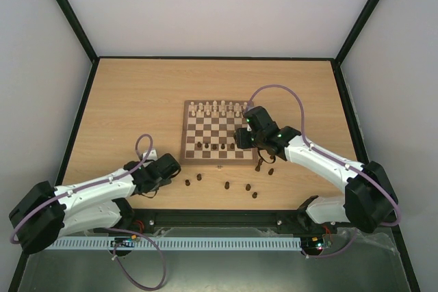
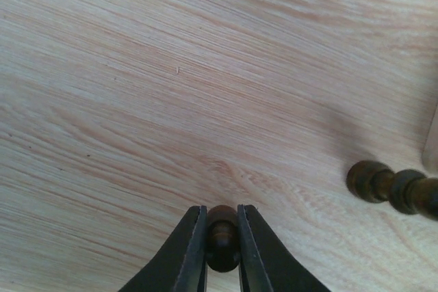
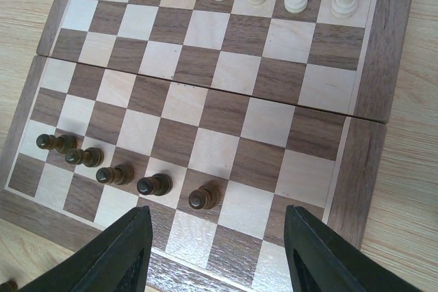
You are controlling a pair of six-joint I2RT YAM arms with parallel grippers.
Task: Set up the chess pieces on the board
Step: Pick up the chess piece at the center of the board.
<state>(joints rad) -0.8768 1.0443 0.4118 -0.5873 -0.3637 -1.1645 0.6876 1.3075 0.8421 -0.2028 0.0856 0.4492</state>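
Where pale walls [image 1: 205,5] close round, light woodgrain table [image 1: 130,107], board [image 1: 205,128] mid-table

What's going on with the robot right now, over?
Left fingers shut on a dark piece, off the board. Right fingers open above the board; five dark pawns placed. Loose pieces lie alongside.

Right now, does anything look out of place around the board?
Nothing is damaged or spilled. Several dark chess pieces sit loose on the table off the board, and the left claw grips one. The right claw hangs open over the board.
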